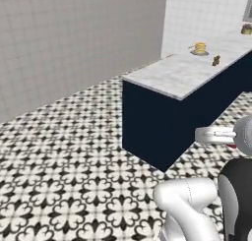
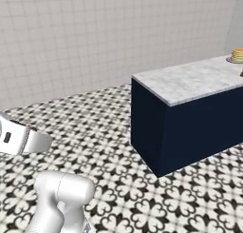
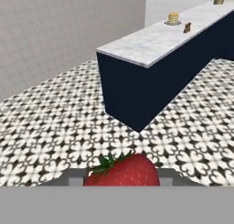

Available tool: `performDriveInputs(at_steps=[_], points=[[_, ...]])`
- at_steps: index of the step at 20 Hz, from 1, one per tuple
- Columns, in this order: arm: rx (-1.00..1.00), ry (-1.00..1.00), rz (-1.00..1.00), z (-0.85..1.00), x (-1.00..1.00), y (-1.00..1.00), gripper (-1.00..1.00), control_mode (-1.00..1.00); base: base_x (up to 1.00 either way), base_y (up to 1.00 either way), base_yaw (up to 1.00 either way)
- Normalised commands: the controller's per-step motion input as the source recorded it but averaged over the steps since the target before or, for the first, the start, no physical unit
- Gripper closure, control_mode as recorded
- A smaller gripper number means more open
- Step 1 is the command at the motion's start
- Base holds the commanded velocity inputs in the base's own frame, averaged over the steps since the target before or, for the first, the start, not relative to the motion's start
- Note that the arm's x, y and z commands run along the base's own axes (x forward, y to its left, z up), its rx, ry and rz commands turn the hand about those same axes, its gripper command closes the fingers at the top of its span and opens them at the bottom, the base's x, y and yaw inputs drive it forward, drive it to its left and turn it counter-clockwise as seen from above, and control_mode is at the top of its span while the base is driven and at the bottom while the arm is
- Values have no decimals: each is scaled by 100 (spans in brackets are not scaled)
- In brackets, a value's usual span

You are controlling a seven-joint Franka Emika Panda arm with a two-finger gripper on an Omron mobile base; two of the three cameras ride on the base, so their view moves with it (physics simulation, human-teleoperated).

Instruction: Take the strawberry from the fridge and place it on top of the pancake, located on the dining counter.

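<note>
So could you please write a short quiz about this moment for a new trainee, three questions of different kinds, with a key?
1. True or false: the strawberry lies on the dining counter.
2. What does the pancake sit on?
A. the patterned floor
B. a plate on the dining counter
C. a wooden stool
3. Fill the gap: in the hand view, the leaves of the strawberry are ____ in colour.

Key:
1. False. It sits between the jaws of the gripper, well short of the counter.
2. B
3. green
</note>
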Motion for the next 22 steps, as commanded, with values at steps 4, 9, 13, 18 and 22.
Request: performDriveInputs(at_steps=[4, 9, 13, 18, 22], points=[[0, 0, 0, 0, 0, 0, 100, 100, 100, 95, -34], [0, 0, 0, 0, 0, 0, 100, 100, 100, 100, -39], [0, 0, 0, 0, 0, 0, 100, 100, 100, 100, -39], [0, 0, 0, 0, 0, 0, 100, 100, 100, 100, -36], [0, 0, 0, 0, 0, 0, 100, 100, 100, 100, -36]])
